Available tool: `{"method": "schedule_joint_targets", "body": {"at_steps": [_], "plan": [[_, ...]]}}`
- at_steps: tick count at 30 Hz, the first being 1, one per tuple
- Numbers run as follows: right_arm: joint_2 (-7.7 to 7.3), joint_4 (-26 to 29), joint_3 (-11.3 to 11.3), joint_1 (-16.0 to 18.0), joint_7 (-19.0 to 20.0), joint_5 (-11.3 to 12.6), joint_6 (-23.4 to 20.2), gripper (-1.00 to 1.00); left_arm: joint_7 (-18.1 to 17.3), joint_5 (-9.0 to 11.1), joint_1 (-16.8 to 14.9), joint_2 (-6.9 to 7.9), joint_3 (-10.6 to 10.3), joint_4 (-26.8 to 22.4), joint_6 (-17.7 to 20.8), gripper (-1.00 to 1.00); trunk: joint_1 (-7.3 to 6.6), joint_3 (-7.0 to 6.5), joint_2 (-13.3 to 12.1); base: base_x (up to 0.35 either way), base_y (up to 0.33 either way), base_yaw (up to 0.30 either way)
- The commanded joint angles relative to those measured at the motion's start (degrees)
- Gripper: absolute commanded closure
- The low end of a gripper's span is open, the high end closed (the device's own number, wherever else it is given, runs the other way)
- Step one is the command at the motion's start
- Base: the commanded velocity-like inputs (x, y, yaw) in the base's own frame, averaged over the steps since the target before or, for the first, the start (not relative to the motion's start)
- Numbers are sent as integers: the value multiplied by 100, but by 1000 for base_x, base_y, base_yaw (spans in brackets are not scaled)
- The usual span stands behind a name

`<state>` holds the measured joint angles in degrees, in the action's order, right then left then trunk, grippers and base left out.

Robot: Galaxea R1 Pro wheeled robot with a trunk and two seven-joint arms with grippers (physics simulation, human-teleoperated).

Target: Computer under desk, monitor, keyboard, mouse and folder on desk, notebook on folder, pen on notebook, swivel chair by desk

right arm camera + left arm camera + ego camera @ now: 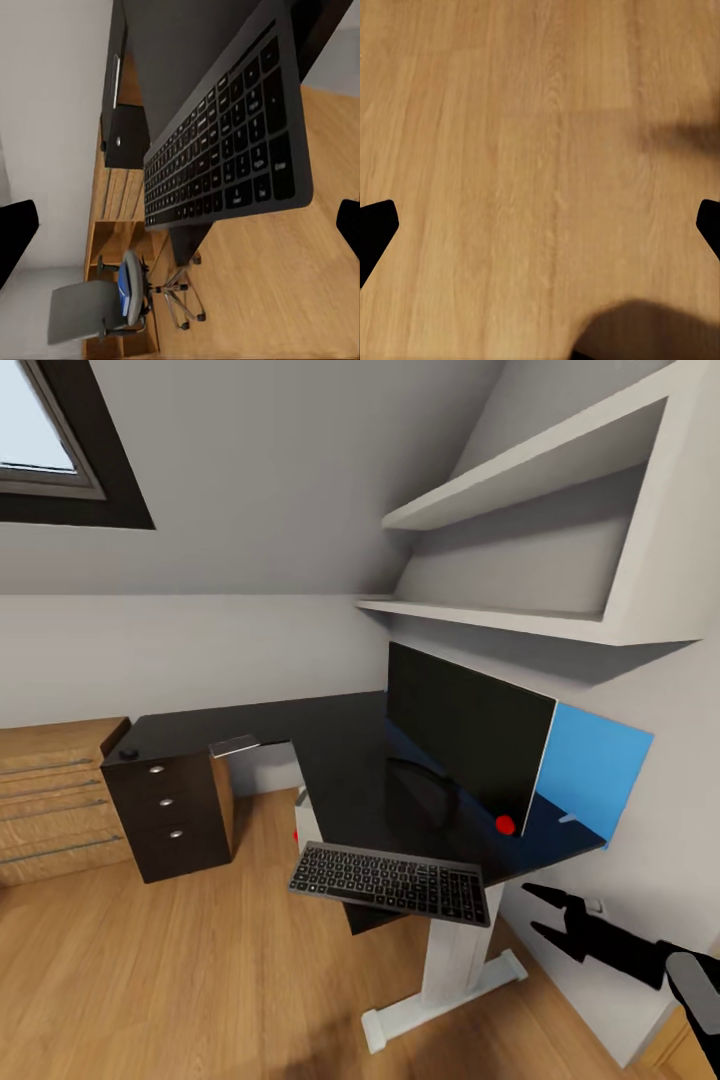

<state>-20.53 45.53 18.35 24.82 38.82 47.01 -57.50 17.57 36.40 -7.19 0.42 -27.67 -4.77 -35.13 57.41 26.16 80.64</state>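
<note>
A: Where's the keyboard?
B: On the desk, overhanging its front edge, before the monitor.
A: And the folder?
B: A blue sliver on the swivel chair — mostly hidden by the seat. The mouse is a small dark blob at the desk's far end.
A: Grippers?
B: Right gripper spread, empty. Left fingertips cut off at the frame edges — parted over floor.

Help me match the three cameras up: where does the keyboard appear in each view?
Head view: the keyboard lies low and centre, overhanging the desk's front edge.
Left wrist view: not in it; the picture shows wood floor.
Right wrist view: it runs diagonally across the upper middle.
Shared landmark: the black desk edge under the keyboard, in head and right wrist views.
</note>
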Motion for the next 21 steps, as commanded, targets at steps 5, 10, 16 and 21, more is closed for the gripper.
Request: {"method": "schedule_joint_targets", "body": {"at_steps": [5,10,16,21], "plan": [[10,-59,10,5,210,-31,-89,-100,50,7,-2,6,-45,-7,-2,-100,0,6,3,207,0,0],[13,-61,14,5,242,-40,-65,-100,58,7,-2,-1,-39,-7,3,-100,0,6,3,136,0,0],[7,-55,16,5,247,-54,-39,-100,74,4,-2,-7,-43,-26,-1,-100,0,6,3,27,0,0],[12,-53,19,5,248,-59,-20,-100,93,0,-2,-13,-59,-36,-2,-100,88,78,164,4,0,0]]}}
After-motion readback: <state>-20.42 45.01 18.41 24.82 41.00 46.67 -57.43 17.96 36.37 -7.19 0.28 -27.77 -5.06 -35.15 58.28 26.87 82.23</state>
